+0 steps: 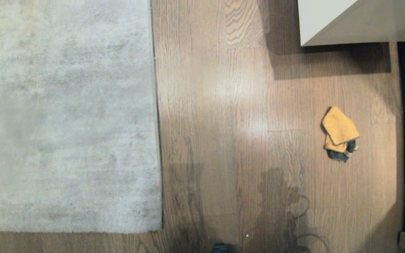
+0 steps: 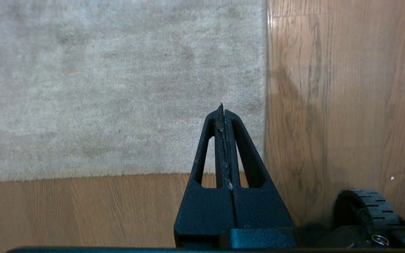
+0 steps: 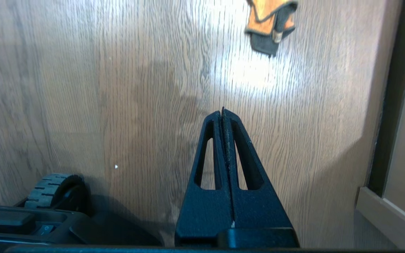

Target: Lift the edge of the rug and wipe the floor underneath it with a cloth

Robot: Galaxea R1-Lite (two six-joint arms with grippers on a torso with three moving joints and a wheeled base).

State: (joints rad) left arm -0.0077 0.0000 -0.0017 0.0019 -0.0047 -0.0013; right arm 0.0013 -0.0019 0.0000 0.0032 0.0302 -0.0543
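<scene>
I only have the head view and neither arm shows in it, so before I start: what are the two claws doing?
Observer: The left claw is shut and empty, hanging above the rug near its corner.
Operator: And the right one?
Observer: The right claw is also shut and empty, over bare floor, with the cloth lying ahead of it.
Operator: Anything near the base I can't see?
Observer: A ribbed wheel of the base sits on the planks beside the rug edge, clear of it.
</scene>
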